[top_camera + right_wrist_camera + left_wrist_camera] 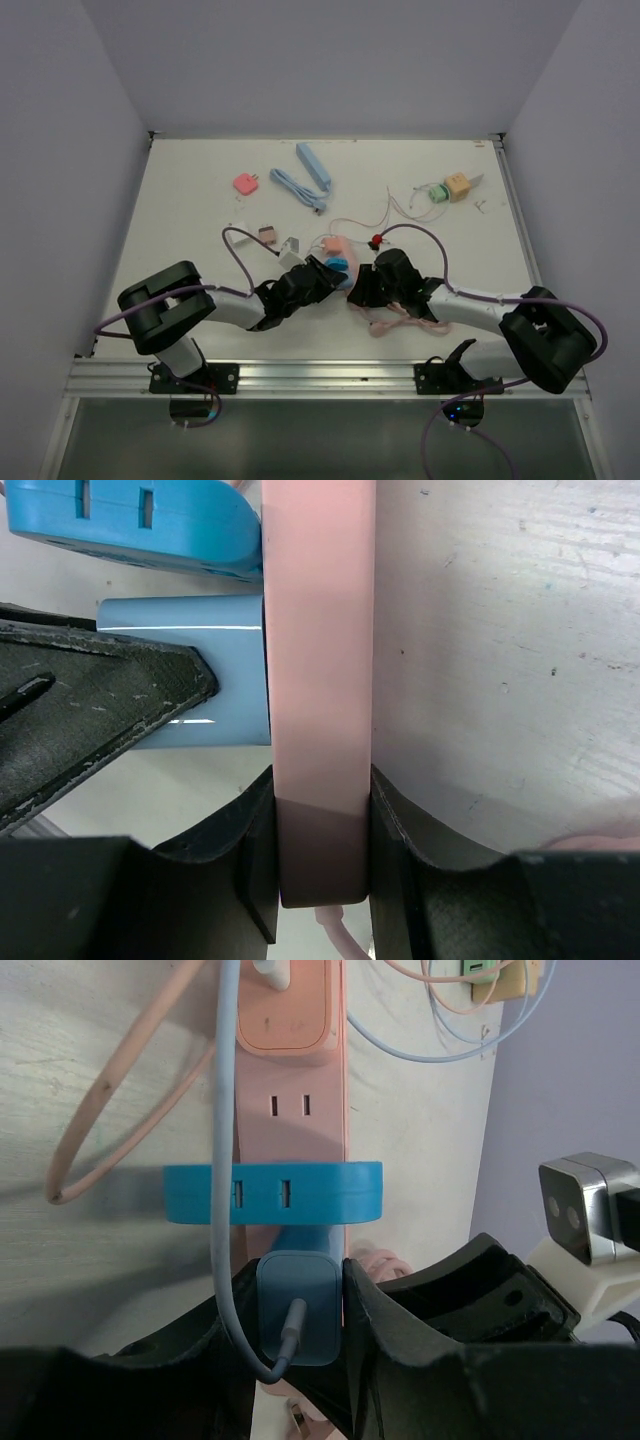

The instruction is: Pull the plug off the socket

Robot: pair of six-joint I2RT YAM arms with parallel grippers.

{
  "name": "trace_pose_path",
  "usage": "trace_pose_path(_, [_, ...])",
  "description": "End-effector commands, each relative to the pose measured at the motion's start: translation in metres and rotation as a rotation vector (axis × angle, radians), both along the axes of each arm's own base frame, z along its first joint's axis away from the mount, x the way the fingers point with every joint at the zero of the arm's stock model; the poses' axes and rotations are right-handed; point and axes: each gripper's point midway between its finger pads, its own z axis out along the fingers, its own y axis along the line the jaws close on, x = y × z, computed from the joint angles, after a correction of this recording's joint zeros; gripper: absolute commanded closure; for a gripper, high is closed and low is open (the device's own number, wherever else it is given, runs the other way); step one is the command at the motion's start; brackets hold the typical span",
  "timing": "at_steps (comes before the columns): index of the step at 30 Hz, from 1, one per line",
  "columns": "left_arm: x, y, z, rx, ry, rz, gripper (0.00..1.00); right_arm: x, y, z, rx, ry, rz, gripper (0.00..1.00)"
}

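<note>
Step in hand: both grasps made, pull not yet begun; plug sits flush against the strip's face in both wrist views.
Plug (297,1305): pale blue charger block, seated in the near end of the socket strip, with a grey-blue cable (225,1140) leaving its back and running along the strip's left edge.
Socket strip (290,1110): pink, on the counter (500,630) between the two arms; cannot tell whether flat or tipped on edge.
Left pincer (297,1295): closed down to the plug's width, one finger on each side face, gripping the plug.
Right pincer (321,825): narrowed onto the strip's near end, squeezing its two broad faces; holds the strip and nothing else.
Neighbour: bright blue adapter (272,1193) straddles the strip just beyond the plug, close enough to look touching.
Next move: calls for drawing the left pincer straight back along the prongs, square to the socket face, while the right one anchors the strip.
Risk, as judged: a slanted pull likely binds the prongs or drags the strip out of the right grasp.
</note>
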Motion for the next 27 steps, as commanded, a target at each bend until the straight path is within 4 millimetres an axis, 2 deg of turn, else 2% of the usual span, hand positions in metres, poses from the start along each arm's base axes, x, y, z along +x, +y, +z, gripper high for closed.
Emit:
trace_pose_path(1, [0.005, -0.004, 0.043, -0.150, -0.099, 0.019, 1.00, 0.004, -0.012, -0.011, 0.009, 0.042, -0.073, 1.00])
trace_pose_path(8, [0.005, 0.004, 0.057, -0.161, -0.140, 0.031, 1.00, 0.008, -0.035, -0.030, 0.004, 0.127, -0.177, 1.00])
trace_pose_path(10, [0.004, 0.008, 0.056, -0.158, -0.136, 0.044, 1.00, 0.008, -0.042, -0.036, -0.035, 0.142, -0.204, 1.00])
trace_pose_path(11, [0.005, 0.010, 0.062, -0.169, -0.142, 0.054, 1.00, 0.008, -0.044, -0.038, -0.044, 0.147, -0.209, 1.00])
trace_pose_path(12, [0.004, 0.014, 0.055, -0.145, -0.116, 0.063, 1.00, 0.007, -0.046, -0.040, -0.061, 0.160, -0.216, 1.00])
trace_pose_path(14, [0.005, 0.015, 0.061, -0.138, -0.100, 0.078, 1.00, 0.008, -0.052, -0.044, -0.094, 0.163, -0.239, 1.00])
trace_pose_path(15, [0.004, 0.018, 0.057, -0.116, -0.085, 0.087, 1.00, 0.007, -0.054, -0.045, -0.111, 0.173, -0.248, 1.00])
trace_pose_path(19, [0.007, 0.022, 0.067, -0.128, -0.074, 0.123, 1.00, 0.008, -0.065, -0.051, -0.173, 0.185, -0.286, 1.00])
trace_pose_path(27, [0.010, 0.023, 0.085, -0.142, -0.050, 0.158, 1.00, 0.007, -0.071, -0.057, -0.217, 0.209, -0.312, 1.00])
